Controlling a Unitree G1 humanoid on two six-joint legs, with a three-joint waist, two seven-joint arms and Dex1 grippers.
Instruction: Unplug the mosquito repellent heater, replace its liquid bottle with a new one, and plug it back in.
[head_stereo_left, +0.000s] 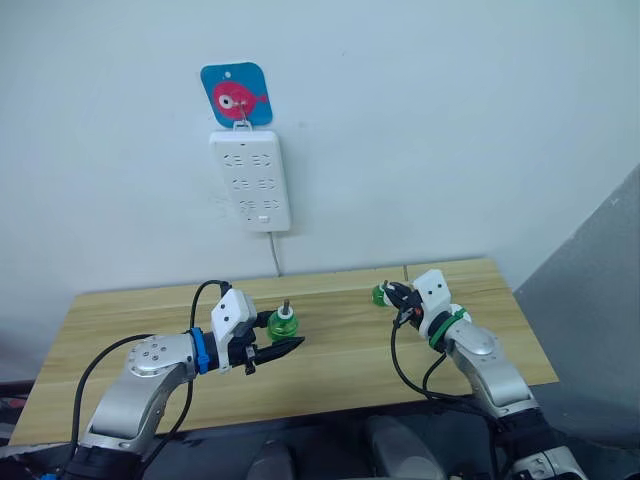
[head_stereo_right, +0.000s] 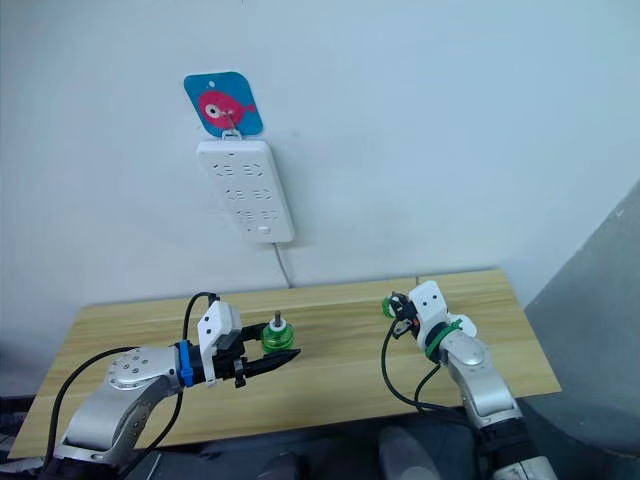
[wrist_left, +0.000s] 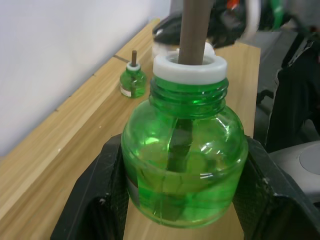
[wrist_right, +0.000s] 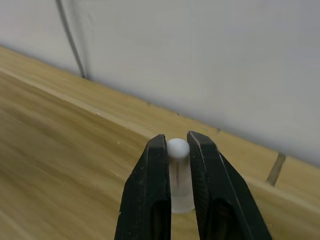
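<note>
The liquid bottle sits clamped between the two black fingers of our left hand, well above the near left part of the surface; its base is clear of the wood. It is a squat, clear green bottle, partly filled, with a threaded neck, a white collar and a brown wick standing straight up out of it. We judge it light and stiff, but smooth and rounded, so it could twist or slide in a loose hold. The fingers belong on the widest part of the belly, where they are now, and never on the wick, which looks thin enough to snap or bend. With no cap on, it should stay upright so nothing spills. A second green bottle stands on the surface toward the wall, just beside our right hand, whose fingers are close together on a small white round-topped piece — what that piece is we cannot say. The power strip on the wall shows bare sockets, so we take the mosquito repellent heater to be unplugged — its plastic shell would want a hold across the body, clear of the pins.
</note>
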